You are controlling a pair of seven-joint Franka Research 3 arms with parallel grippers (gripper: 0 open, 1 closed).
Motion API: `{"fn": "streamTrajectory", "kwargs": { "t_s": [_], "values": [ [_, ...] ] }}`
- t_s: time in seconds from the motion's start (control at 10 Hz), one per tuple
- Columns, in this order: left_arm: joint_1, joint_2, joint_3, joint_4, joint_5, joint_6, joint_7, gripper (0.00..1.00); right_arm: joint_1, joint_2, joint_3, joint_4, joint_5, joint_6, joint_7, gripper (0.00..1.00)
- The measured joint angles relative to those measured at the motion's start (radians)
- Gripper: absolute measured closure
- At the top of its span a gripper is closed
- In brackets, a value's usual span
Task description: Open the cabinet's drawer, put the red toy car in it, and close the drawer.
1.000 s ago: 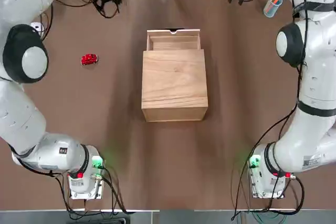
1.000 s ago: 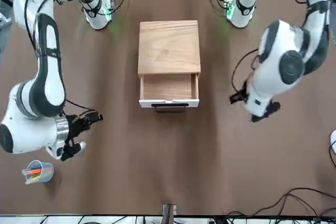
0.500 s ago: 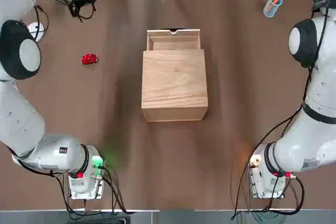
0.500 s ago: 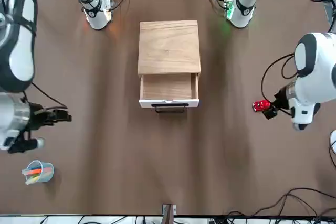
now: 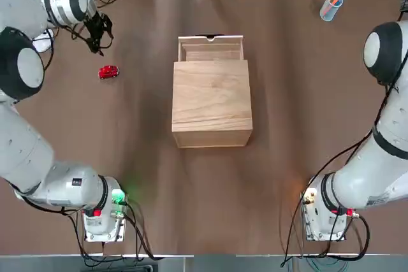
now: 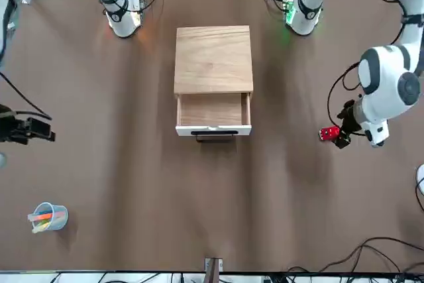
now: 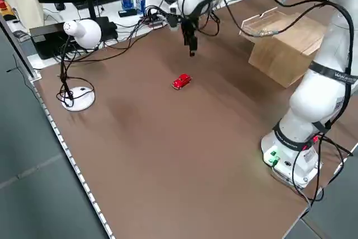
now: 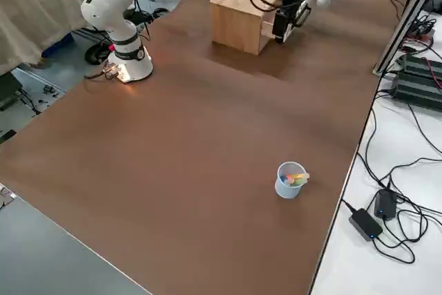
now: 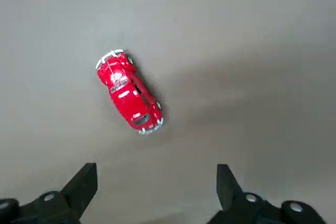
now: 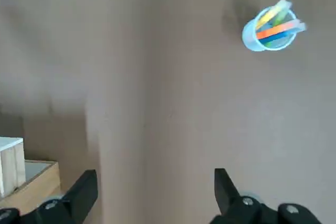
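Note:
The cabinet (image 5: 211,103) stands mid-table with its drawer (image 5: 210,48) pulled out on the far side, nothing in it, its dark handle (image 6: 213,135) facing away from the arms. The red toy car (image 5: 108,72) sits on the table to the cabinet's left. My left gripper (image 5: 99,33) hangs open just beyond the car, a little above the table; in the left wrist view the car (image 9: 129,93) lies ahead of the open left gripper (image 9: 156,182), apart from both. My right gripper (image 6: 26,130) is open, raised over the table's far right, holding nothing.
A blue cup of pens (image 5: 331,6) stands at the far right corner. A white desk lamp stands by the left edge. Cables lie beyond the table's far side.
My left gripper has swung left from near the drawer and come down toward the red toy car. My right gripper has drawn away to the right, out of the top view.

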Motion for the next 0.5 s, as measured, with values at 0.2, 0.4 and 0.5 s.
{"fn": "streamTrajectory", "kwargs": {
  "t_s": [0.2, 0.4, 0.5],
  "values": [
    [0.017, 0.064, 0.005, -0.013, 0.0, 0.052, -0.058, 0.0, 0.018, -0.002, 0.003, -0.009, -0.005, -0.001, 0.054, 0.02],
    [0.027, 0.128, 0.006, -0.026, -0.001, 0.144, -0.117, 0.0, 0.037, -0.051, 0.012, -0.091, -0.006, 0.052, 0.085, 0.03],
    [0.034, 0.149, 0.007, -0.03, -0.001, 0.165, -0.125, 0.0, 0.052, -0.095, 0.019, -0.158, -0.02, 0.089, 0.103, 0.03]
  ]
}}
